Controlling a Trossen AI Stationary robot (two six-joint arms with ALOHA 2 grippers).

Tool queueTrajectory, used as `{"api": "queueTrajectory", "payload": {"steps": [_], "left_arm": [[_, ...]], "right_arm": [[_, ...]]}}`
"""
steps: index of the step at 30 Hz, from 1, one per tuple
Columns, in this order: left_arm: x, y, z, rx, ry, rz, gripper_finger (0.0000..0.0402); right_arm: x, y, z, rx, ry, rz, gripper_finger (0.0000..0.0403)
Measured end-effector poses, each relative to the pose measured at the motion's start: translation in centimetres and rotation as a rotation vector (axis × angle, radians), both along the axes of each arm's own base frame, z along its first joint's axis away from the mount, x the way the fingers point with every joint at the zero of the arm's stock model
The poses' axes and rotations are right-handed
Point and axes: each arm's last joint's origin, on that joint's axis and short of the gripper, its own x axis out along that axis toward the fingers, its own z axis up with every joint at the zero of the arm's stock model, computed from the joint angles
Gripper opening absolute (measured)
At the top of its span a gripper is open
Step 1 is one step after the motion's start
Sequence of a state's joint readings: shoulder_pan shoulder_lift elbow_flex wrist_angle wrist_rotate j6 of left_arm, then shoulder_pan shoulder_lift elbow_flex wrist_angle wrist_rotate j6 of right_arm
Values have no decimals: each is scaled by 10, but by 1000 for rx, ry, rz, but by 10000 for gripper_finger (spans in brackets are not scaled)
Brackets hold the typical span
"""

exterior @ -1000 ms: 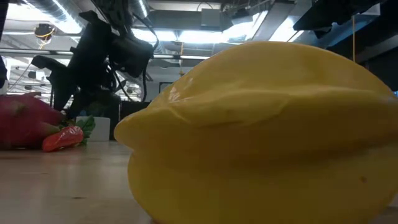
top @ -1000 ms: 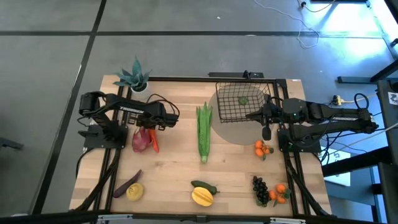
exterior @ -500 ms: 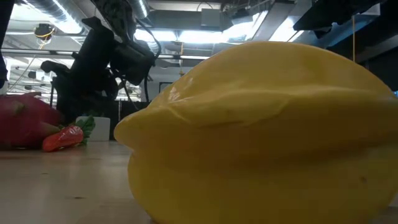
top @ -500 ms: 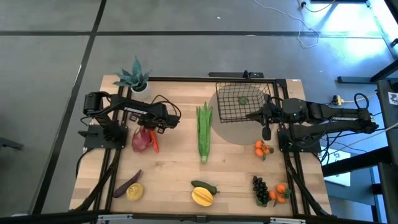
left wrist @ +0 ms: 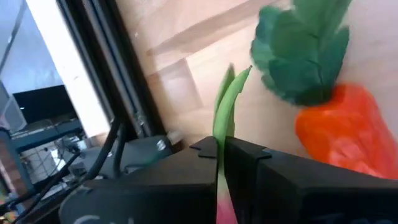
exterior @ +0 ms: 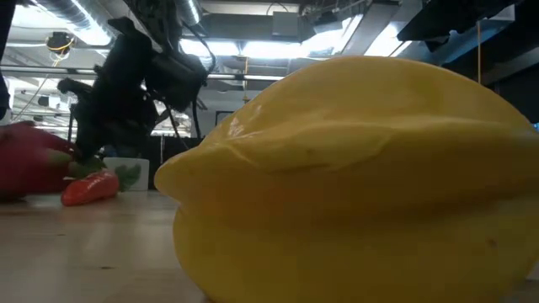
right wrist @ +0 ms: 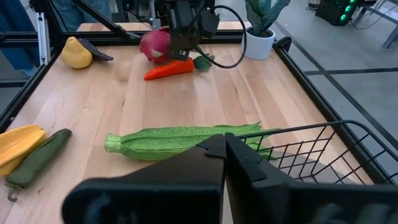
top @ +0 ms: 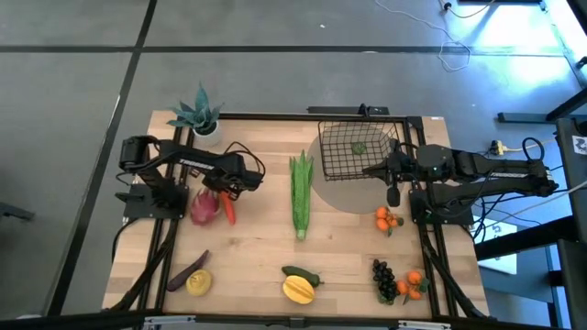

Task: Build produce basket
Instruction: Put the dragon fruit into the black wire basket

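Two dark arms work over a pale wooden table (top: 257, 252) framed in black rails, standing on a grey floor crossed by dark seams; the low view looks past a big yellow star fruit (exterior: 354, 177) to a ceiling of ducts and strip lights. Taking the long green corn (top: 301, 194) at the table's middle as landmark, the black wire basket (top: 359, 152) sits just beside it toward the right arm, at the far edge, half on a grey round mat (top: 344, 188), with one small green piece inside. The right gripper (top: 393, 174) hangs at the basket's corner, its fingers pressed together on nothing. On the corn's other side, well apart from it, the left gripper (top: 218, 190) is clamped on the thin green scale of the red dragon fruit; the left wrist view shows that scale (left wrist: 225, 118) pinched between the two fingers. The carrot (top: 227, 209) lies touching the dragon fruit on the side nearer the corn. A potted plant (top: 200, 115) stands at the far edge beyond the dragon fruit. Nearer than the corn lie a green pepper (top: 303, 274) and the star fruit, with an eggplant (top: 188, 269) and lemon (top: 199, 282) toward the left arm, and grapes (top: 384, 278) and oranges (top: 388, 219) toward the right arm. The name TROSSEN can be read on the left arm.
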State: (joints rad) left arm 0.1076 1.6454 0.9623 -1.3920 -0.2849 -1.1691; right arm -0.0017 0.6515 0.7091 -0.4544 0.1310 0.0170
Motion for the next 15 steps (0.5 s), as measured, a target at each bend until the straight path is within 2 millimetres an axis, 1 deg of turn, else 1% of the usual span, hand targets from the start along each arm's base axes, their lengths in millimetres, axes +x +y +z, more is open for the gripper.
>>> {"api": "queueTrajectory", "payload": {"steps": [2, 6, 11, 15], "left_arm": [[-3, -5, 6, -9, -11, -6, 1], [-8, -18, 26, 11, -77, -4, 1], [-10, -31, 67, 76, -162, -28, 0], [-3, -39, 95, 106, -288, -83, 0]], "right_arm": [[0, 0, 0, 0, 0, 0, 0], [0, 0, 0, 0, 0, 0, 0], [0, 0, 0, 2, -1, -1, 0], [0, 0, 0, 4, -1, -1, 0]]}}
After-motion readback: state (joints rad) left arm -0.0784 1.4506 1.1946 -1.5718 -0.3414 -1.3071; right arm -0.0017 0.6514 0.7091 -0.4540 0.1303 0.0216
